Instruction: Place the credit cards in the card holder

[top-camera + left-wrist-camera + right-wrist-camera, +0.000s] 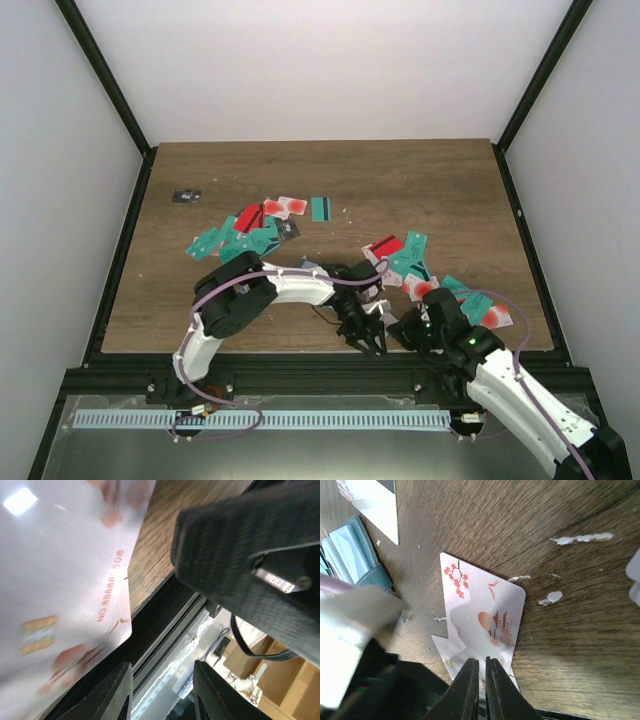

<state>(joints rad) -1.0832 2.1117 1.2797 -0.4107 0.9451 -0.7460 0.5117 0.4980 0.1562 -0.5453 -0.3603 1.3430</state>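
My right gripper (480,682) is nearly shut and empty, over the lower part of a white credit card with red drawings (485,615), lying on the wood near the table's front edge. Another white card (445,652) lies under it. The teal card holder (355,555) lies open at the left of the right wrist view, its light pockets showing. My left gripper (162,690) is open and empty, its fingers pointing over the front rail, with a white card (65,580) close beside it. In the top view both grippers, left (368,342) and right (398,325), meet at front centre.
Credit cards lie in two heaps, teal, red and white ones at mid-left (250,232) and at the right (410,265). A single teal card (320,208) and a small dark item (186,196) lie farther back. The black front rail (165,630) runs just under the left gripper.
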